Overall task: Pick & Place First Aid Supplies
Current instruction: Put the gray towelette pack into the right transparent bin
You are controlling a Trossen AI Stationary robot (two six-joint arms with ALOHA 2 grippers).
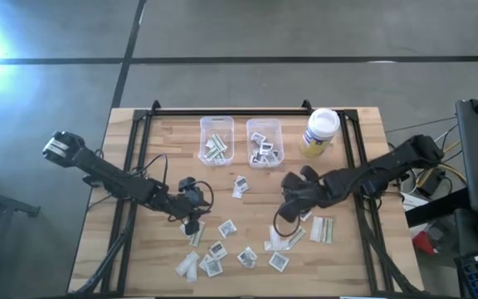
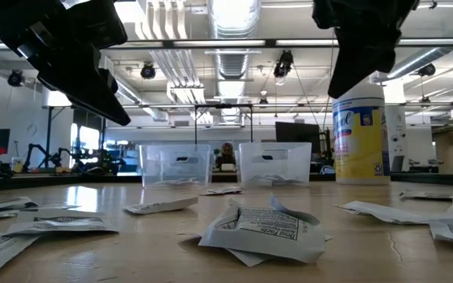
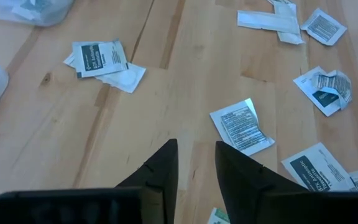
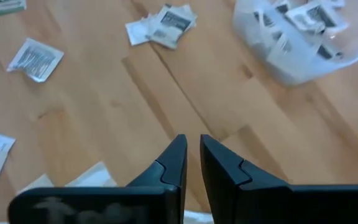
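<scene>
Your first aid packets [image 1: 222, 249] lie scattered over the bench's [image 1: 139, 158] front half; a few more sit in the two clear bins [image 1: 217, 139] near the back edge. One printed packet [image 3: 241, 126] lies flat just ahead of the left pincer [image 3: 196, 163], not touching it. Left fingers stand slightly apart w/ nothing btwn them. Right pincer [image 4: 192, 158] hangs over bare wood mid-bench, fingers a narrow slit apart, also holding nothing; packets lie around it. Wipes jar [image 1: 319, 133] stands by the back right corner.
</scene>
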